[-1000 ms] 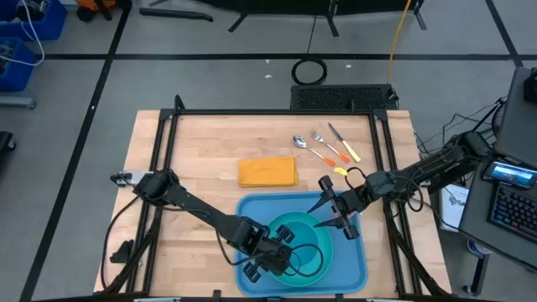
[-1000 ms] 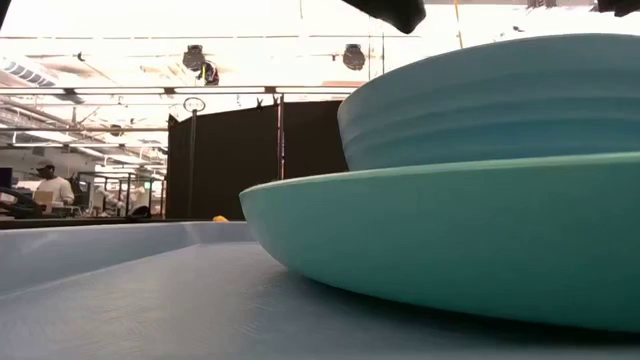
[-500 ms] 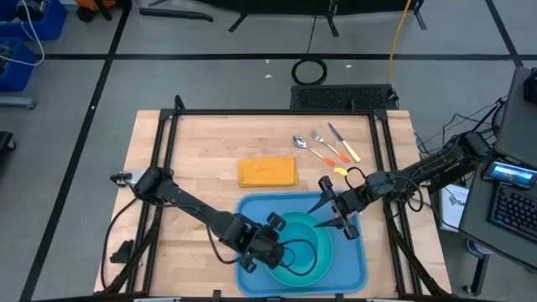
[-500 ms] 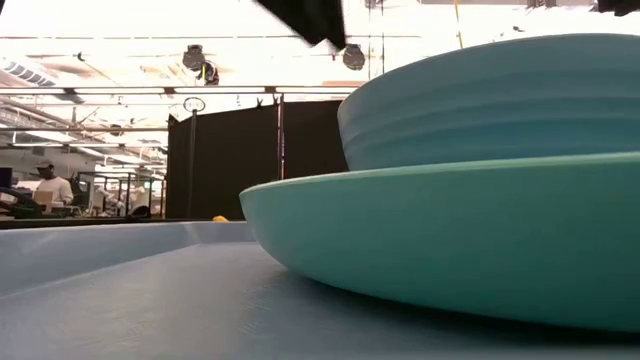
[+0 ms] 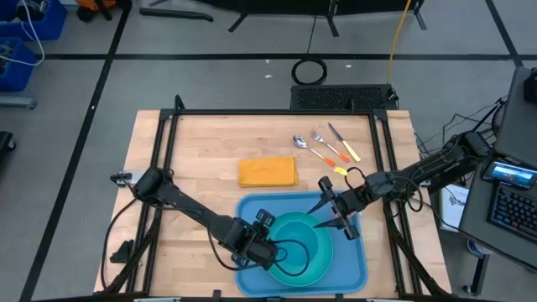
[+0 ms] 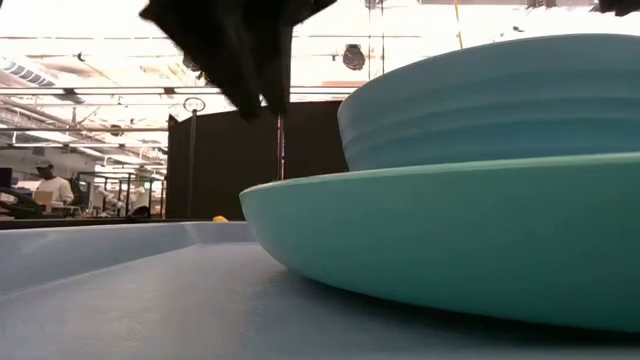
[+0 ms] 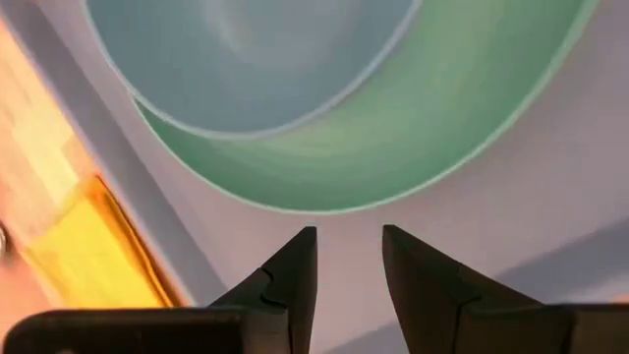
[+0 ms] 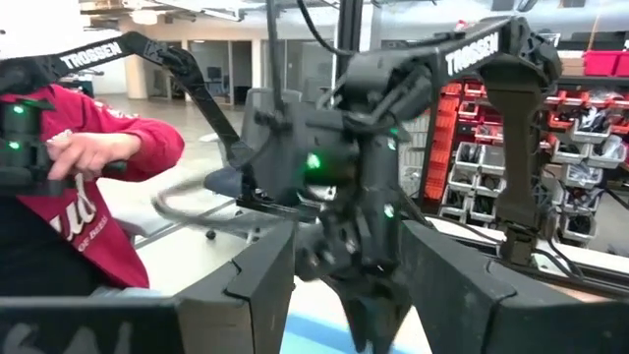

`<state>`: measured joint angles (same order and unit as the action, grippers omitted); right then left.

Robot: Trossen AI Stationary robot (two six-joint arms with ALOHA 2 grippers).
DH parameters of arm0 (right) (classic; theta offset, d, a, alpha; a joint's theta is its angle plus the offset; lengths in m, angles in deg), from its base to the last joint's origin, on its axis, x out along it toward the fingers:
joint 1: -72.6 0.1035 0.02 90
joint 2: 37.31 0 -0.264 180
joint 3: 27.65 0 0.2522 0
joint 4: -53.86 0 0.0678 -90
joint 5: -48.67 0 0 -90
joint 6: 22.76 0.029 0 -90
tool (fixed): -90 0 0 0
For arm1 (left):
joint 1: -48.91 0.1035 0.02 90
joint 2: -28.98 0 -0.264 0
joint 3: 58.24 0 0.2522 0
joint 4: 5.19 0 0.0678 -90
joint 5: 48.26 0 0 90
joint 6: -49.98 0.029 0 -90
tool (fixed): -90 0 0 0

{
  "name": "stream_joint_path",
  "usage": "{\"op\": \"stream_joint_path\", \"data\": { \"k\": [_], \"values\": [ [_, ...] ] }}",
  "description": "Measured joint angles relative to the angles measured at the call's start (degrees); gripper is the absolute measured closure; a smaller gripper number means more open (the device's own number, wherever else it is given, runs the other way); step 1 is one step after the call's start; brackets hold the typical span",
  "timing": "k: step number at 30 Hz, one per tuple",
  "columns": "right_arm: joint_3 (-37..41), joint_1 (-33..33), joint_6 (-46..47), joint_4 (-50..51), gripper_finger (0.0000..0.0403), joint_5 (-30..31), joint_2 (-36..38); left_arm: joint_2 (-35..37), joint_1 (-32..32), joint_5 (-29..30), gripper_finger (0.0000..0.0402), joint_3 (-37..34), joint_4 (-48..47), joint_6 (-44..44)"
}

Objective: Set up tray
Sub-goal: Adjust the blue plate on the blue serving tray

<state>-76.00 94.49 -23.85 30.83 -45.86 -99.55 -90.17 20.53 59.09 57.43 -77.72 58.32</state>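
Plate and bowl (image 5: 304,243) already sit on the tray (image 5: 352,270). The left gripper (image 7: 348,258) hovers over the tray floor just beside the plate (image 7: 393,147), fingers narrowly parted, holding nothing. The right gripper (image 5: 346,226) waits wide at the bowl's far side. Next probably the napkin (image 5: 267,172) (a reach beyond the tray rim).

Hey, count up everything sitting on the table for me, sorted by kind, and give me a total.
Tray: 1
Plate: 1
Bowl: 1
Napkin: 1
Spoon: 1
Fork: 1
Knife: 1
Small yellow item, too small to identify: 1
Total: 8
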Motion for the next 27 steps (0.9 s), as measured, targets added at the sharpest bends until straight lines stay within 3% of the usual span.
{"op": "stream_joint_path", "data": {
  "k": [7, 13, 21, 27],
  "values": [
    [0.0, 0.33, 0.0, 0.2, 0.0225, -0.03, 0.0, 0.0, -1.67, 1.13, 0.028, -7.42, 7.99, 1.46],
    [0.0, 0.36, 0.0, 0.21, 0.0225, -0.03, 0.0, 0.02, -2.33, 0.69, 0.028, -9.13, 9.59, 0.57],
    [0.0, 0.36, 0.0, 0.21, 0.0225, 0.21, 0.0, 0.02, -0.18, -4.56, 0.028, -10.2, 9.12, -6.38],
    [0.0, 0.34, -0.04, 0.21, 0.0225, 0.23, 0.0, 0.02, 2.44, -12.42, 0.028, -10.27, 9.52, -8.89]
  ]
}}
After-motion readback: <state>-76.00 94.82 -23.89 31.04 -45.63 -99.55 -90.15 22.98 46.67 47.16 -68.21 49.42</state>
